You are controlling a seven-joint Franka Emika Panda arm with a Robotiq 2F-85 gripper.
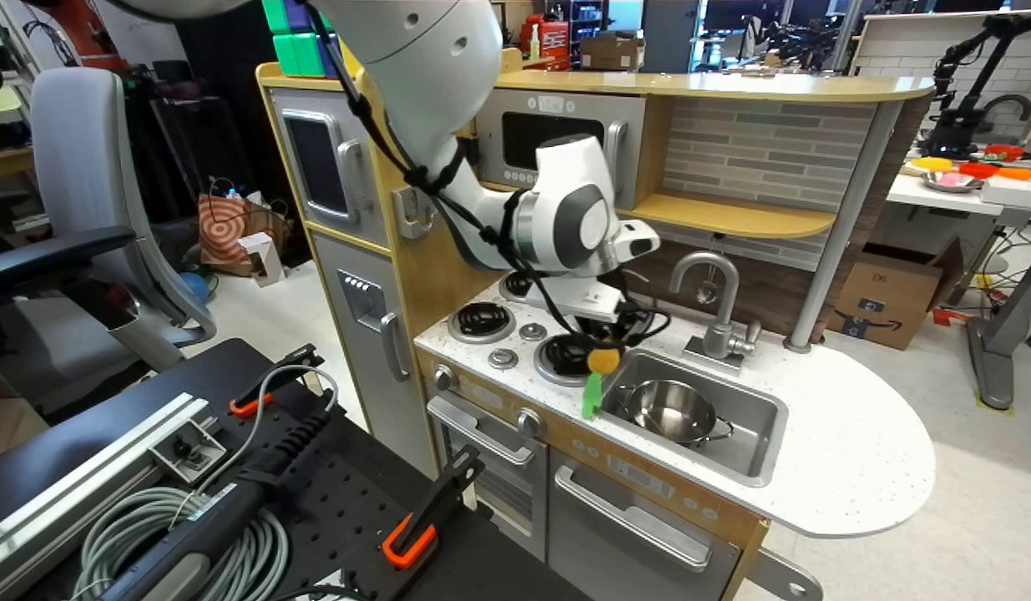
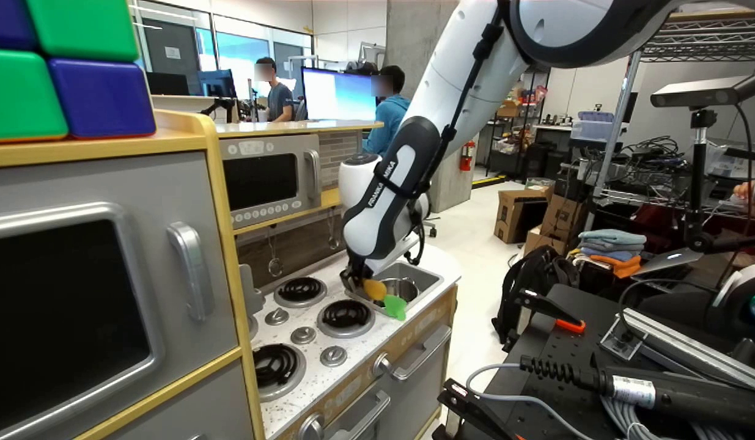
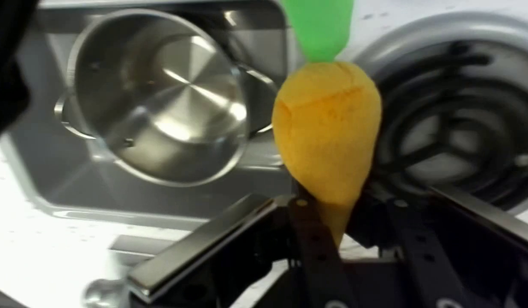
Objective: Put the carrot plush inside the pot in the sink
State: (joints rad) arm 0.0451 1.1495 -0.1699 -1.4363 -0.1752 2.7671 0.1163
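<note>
My gripper [image 3: 347, 205] is shut on the narrow yellow-orange tip of the carrot plush [image 3: 328, 124]. The green leafy end points away from the fingers. In both exterior views the plush [image 1: 603, 361] [image 2: 375, 289] hangs from the gripper over the counter strip between a burner and the sink [image 1: 764, 442], leaf end lower. The shiny steel pot [image 1: 670, 411] stands upright in the sink. In the wrist view the pot [image 3: 161, 98] lies left of the plush, its inside bare. The fingertips are mostly dark and partly hidden in the exterior views.
A grey faucet [image 1: 715, 309] stands behind the sink. Black coil burners [image 2: 346, 315] and knobs lie on the stove side. A wooden shelf [image 1: 732, 215] and a toy microwave [image 1: 557, 133] overhang the back. A tall cabinet [image 2: 224, 244] stands beside the stove.
</note>
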